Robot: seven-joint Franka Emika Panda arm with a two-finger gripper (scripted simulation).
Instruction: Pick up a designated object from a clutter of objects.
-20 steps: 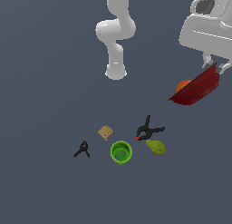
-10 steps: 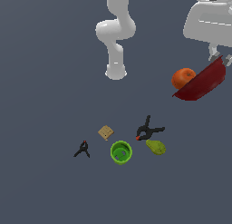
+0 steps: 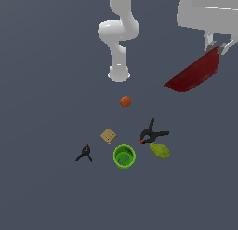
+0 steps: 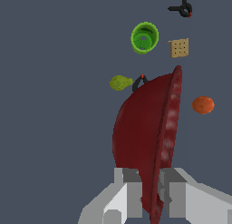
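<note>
Carrying step: gripper (image 4: 150, 198) clamped on rim of shallow dark red rippled bowl (image 3: 196, 73), held tilted high above the clutter. Next: likely steady hold; pick looks essentially done.

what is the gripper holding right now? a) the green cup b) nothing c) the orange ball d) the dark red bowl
d: the gripper is shut on the rim of the dark red bowl, which hangs tilted in the air, while the green cup and orange ball sit on the surface below.
</note>
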